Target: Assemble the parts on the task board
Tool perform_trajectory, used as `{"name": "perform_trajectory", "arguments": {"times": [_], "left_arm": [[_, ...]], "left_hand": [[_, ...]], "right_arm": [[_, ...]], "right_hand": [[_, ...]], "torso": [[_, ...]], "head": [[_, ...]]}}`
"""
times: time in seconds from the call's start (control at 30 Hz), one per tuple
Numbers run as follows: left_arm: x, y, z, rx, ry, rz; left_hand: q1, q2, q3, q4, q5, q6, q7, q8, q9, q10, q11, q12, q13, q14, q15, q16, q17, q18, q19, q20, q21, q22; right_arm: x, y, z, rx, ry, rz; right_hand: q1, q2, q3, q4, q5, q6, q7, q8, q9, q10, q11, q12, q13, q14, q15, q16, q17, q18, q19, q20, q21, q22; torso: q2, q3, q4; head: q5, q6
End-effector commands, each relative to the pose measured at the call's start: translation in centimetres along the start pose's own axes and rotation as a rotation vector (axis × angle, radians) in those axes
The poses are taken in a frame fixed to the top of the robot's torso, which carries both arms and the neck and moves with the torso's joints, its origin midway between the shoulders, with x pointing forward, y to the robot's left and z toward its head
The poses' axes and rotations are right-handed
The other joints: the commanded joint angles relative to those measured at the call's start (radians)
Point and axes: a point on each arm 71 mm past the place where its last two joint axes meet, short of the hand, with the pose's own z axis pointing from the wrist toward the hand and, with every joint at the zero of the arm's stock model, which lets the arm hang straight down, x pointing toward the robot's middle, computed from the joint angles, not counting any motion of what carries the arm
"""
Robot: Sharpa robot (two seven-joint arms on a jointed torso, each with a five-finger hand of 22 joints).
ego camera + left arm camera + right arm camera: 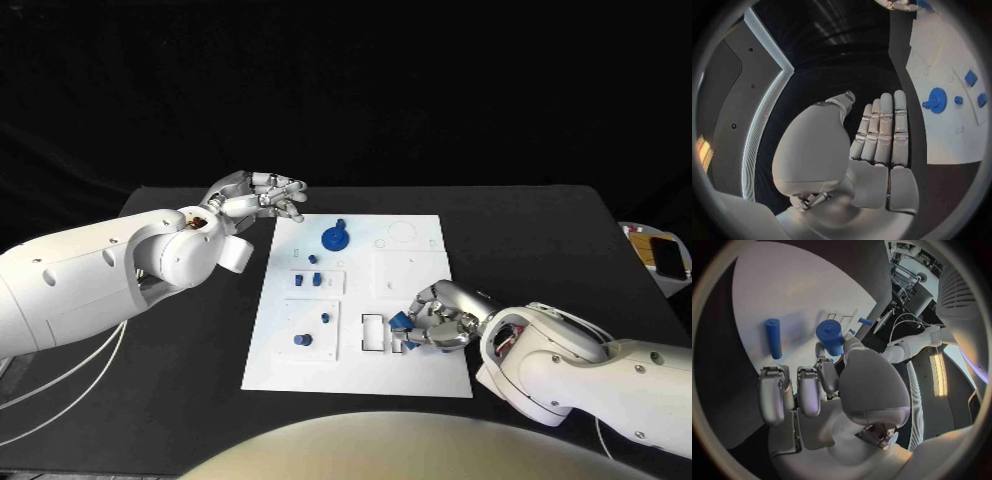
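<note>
Two hands: right hand (440,318) grips a blue part (400,322); left hand (257,197) fingers straight, holding nothing.

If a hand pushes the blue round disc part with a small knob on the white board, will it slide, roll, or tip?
The blue round disc part lies flat on the white task board, so it would probably slide, not roll. It looks low and rigid, so tipping seems unlikely.

A matte black rectangular counter (534,230) stands before a black backdrop (346,80) that swallows the far side of the room (no seam or fold can be made out). Beyond the counter's right edge sits a small tan tray with a dark flat object (666,255). The left wrist view catches a grey wall panel (729,90) edged by a bright white strip light (764,115).
</note>
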Motion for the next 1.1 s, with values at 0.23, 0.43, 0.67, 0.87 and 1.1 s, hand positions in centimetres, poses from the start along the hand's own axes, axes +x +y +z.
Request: {"name": "perform_trajectory", "arguments": {"times": [0.23,0.43,0.67,0.87,1.1], "left_arm": [[0.3,-0.1,0.1,0.003,0.021,-0.007],[0.3,-0.1,0.1,0.003,0.023,-0.007],[0.4,-0.1,0.1,0.002,0.025,-0.008],[0.4,-0.1,0.1,0.002,0.025,-0.008],[0.4,0.0,0.1,0.001,0.026,-0.008]], "left_hand": [[0.002,0.012,-0.004,0.001,-0.003,-0.008,0.001,0.001,-0.002,-0.007,0.003,0.007,-0.001,0.004,0.001,-0.006,0.002,0.012,0.007,0.000,-0.007,-0.002],[0.002,0.012,-0.004,0.001,-0.003,-0.008,0.001,0.001,-0.002,-0.007,0.003,0.007,-0.001,0.004,0.001,-0.006,0.002,0.012,0.007,0.000,-0.007,-0.002],[0.002,0.012,-0.004,0.001,-0.003,-0.008,0.001,0.001,-0.002,-0.007,0.003,0.007,-0.001,0.004,0.001,-0.006,0.002,0.012,0.007,0.000,-0.007,-0.002],[0.002,0.012,-0.004,0.001,-0.003,-0.008,0.001,0.001,-0.002,-0.007,0.003,0.007,-0.001,0.004,0.001,-0.006,0.002,0.012,0.007,0.000,-0.007,-0.002],[0.002,0.012,-0.004,0.001,-0.003,-0.008,0.001,0.001,-0.002,-0.007,0.003,0.007,-0.001,0.004,0.001,-0.006,0.002,0.012,0.007,0.000,-0.007,-0.002]], "right_arm": [[0.6,0.9,0.6,-0.016,0.041,0.011],[1.1,1.4,1.4,-0.013,0.092,-0.020],[1.6,1.9,1.9,-0.011,0.129,-0.047],[1.8,2.1,2.3,-0.005,0.146,-0.069],[1.7,2.2,2.6,0.004,0.128,-0.084]], "right_hand": [[-0.021,0.022,-0.003,0.002,0.007,0.023,-0.017,0.009,0.012,0.002,0.000,-0.016,-0.010,0.069,-0.006,0.003,0.062,-0.019,0.073,-0.008,0.002,0.236],[-0.089,0.036,-0.026,0.002,-0.006,0.030,-0.020,0.015,0.020,-0.011,-0.003,-0.060,-0.048,0.069,-0.008,0.003,0.064,-0.018,0.071,-0.009,-0.002,0.235],[-0.115,0.036,-0.050,0.001,0.009,0.052,-0.030,0.028,0.030,0.014,-0.010,-0.013,-0.005,0.069,-0.014,0.003,0.065,-0.017,0.071,-0.013,-0.004,0.235],[-0.124,0.037,-0.062,0.002,-0.010,0.054,-0.032,0.030,0.033,0.016,-0.011,-0.011,-0.001,0.069,-0.016,0.003,0.065,-0.017,0.071,-0.016,-0.004,0.235],[-0.162,0.052,-0.114,0.002,-0.117,0.058,-0.034,0.038,0.044,0.018,-0.014,-0.009,0.006,0.069,-0.019,0.002,0.065,-0.018,0.072,-0.019,-0.004,0.236]], "torso": [[0.000,0.0005,0.0001],[0.001,0.0000,0.0005],[0.003,-0.0001,0.0014],[0.002,-0.0001,-0.0002],[0.001,0.0006,-0.0006]], "head": [[0.005,0.000],[0.004,0.000],[0.006,0.000],[0.011,0.000],[0.013,0.000]]}}
